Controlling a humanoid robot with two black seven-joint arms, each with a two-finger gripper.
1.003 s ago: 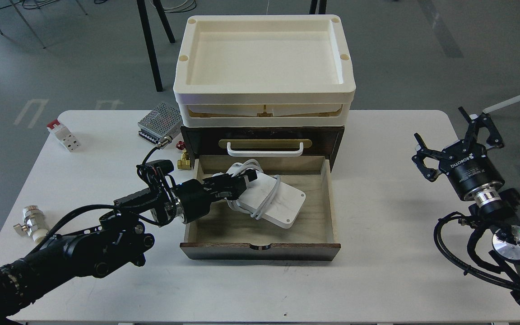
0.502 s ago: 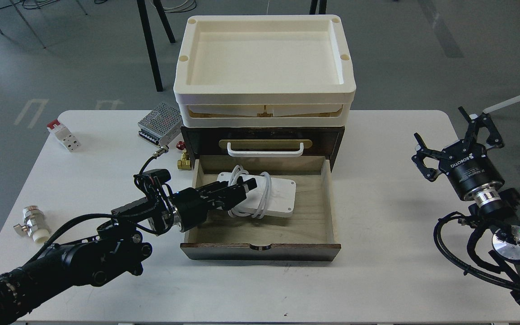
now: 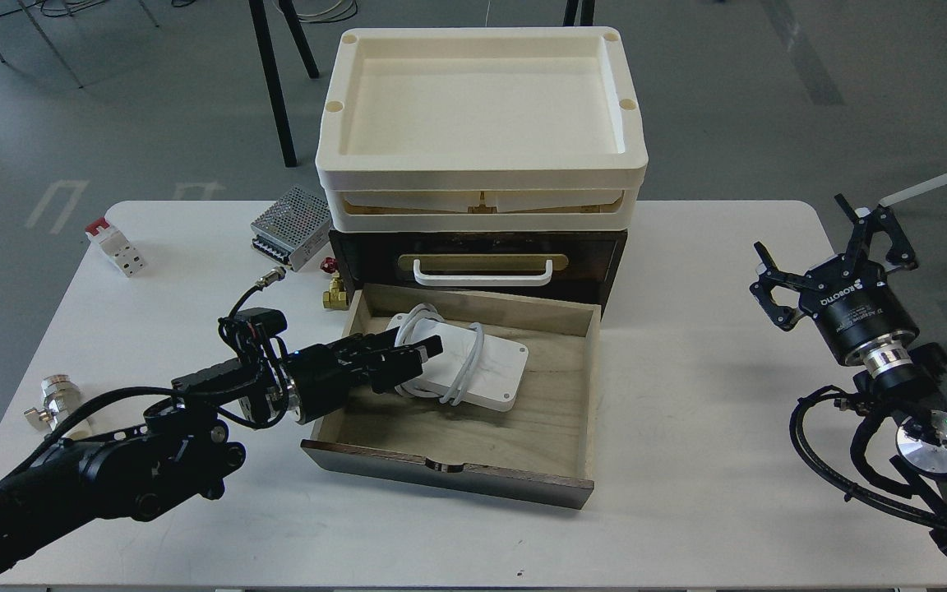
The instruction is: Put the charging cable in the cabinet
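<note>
The charging cable (image 3: 486,370), a flat white block with a white cord looped around it, lies flat inside the pale wood drawer (image 3: 523,436) of the dark brown cabinet (image 3: 597,255). The drawer is pulled out and sits skewed, its front swung to the left. My left gripper (image 3: 420,352) reaches over the drawer's left wall. Its fingers stand a little apart at the block's left end, by the cord loop. My right gripper (image 3: 831,247) is open and empty, held up at the table's right edge, far from the cabinet.
Stacked cream plastic trays (image 3: 482,164) sit on top of the cabinet. A perforated grey metal box (image 3: 291,216), a brass valve (image 3: 335,292), a white-and-red block (image 3: 116,244) and a metal fitting (image 3: 58,395) lie on the white table (image 3: 687,510) to the left.
The cable went from tilted in my left gripper to lying flat in the drawer. My left gripper drew back to the left, and the drawer swung askew with it. The right arm has not moved.
</note>
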